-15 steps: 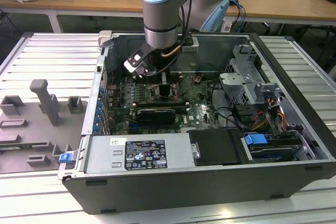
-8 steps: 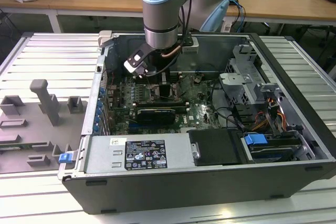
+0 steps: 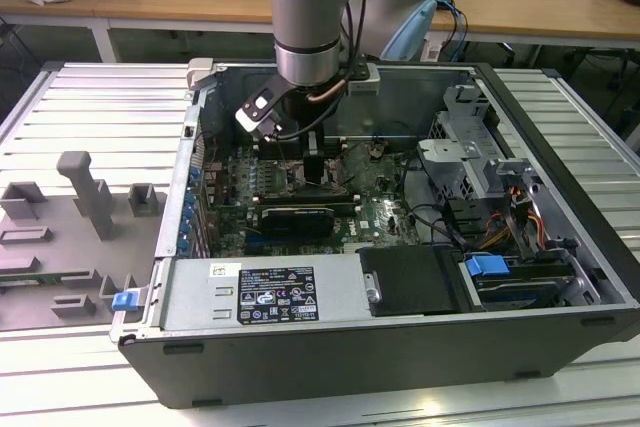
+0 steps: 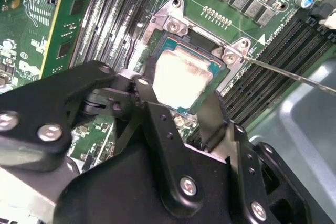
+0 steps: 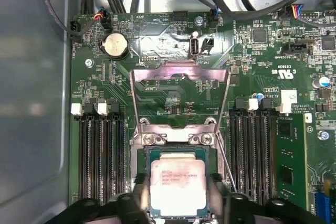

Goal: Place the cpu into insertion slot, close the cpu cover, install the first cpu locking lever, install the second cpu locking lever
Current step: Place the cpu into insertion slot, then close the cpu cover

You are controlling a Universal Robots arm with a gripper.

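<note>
cpu [image 5: 177, 184] seated in insertion slot [image 5: 178, 148], tool [image 5: 177, 195] straddling it, grip indeterminable, cpu cover [image 5: 181, 73] raised

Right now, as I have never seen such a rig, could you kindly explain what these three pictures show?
The exterior view, from a camera off the arm, shows one robot arm reaching down into an open computer case. The two wrist views come from cameras riding near the arm's wrist, looking past its gripper at the green circuit board. The cpu, a small silvery square chip, lies in the insertion slot, with the gripper right at it. The cpu cover, a thin metal frame, stands swung open beyond the slot, so it is not yet closed.
</note>
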